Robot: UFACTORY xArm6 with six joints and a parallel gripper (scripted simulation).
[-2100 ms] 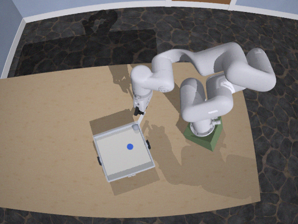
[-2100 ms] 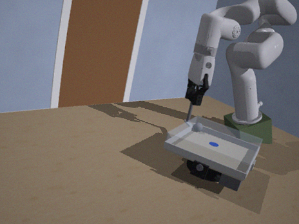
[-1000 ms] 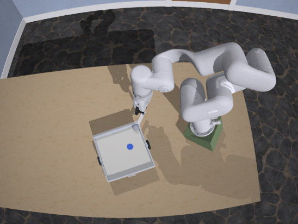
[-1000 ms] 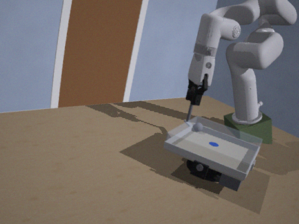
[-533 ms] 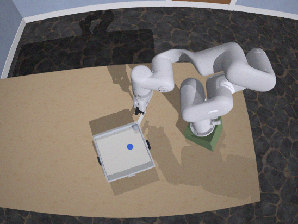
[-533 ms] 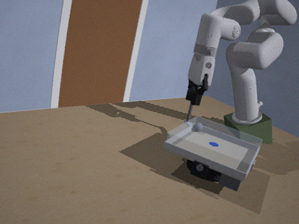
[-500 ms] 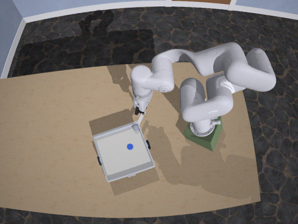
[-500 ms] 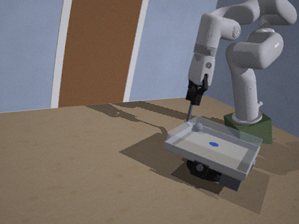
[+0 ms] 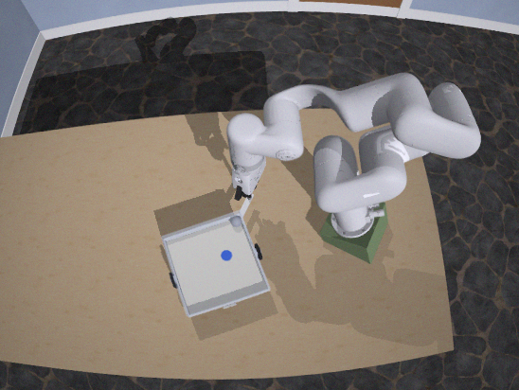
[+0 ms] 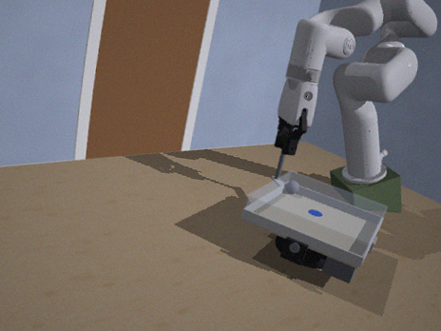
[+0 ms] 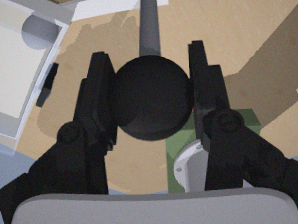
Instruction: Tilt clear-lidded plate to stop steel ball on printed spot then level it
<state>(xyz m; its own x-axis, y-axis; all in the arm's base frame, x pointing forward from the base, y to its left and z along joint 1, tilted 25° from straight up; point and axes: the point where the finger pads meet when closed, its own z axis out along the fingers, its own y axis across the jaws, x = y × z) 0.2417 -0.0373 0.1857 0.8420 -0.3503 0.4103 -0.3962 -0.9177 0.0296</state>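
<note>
The clear-lidded plate (image 9: 215,263) is a square grey tray on a dark pivot base (image 10: 302,254) in the middle of the table. A blue printed spot (image 9: 226,256) lies near its middle. The steel ball (image 9: 235,221) rests in the corner nearest the arm, far from the spot; it also shows in the side view (image 10: 293,186). A thin handle stick (image 10: 280,167) rises from that corner and ends in a dark round knob (image 11: 153,98). My gripper (image 11: 151,65) is shut on this knob, directly above the corner. The plate looks slightly tilted in the side view.
The arm's green base block (image 9: 359,234) stands on the table to the right of the plate. The table's edges lie clear of the plate on every side.
</note>
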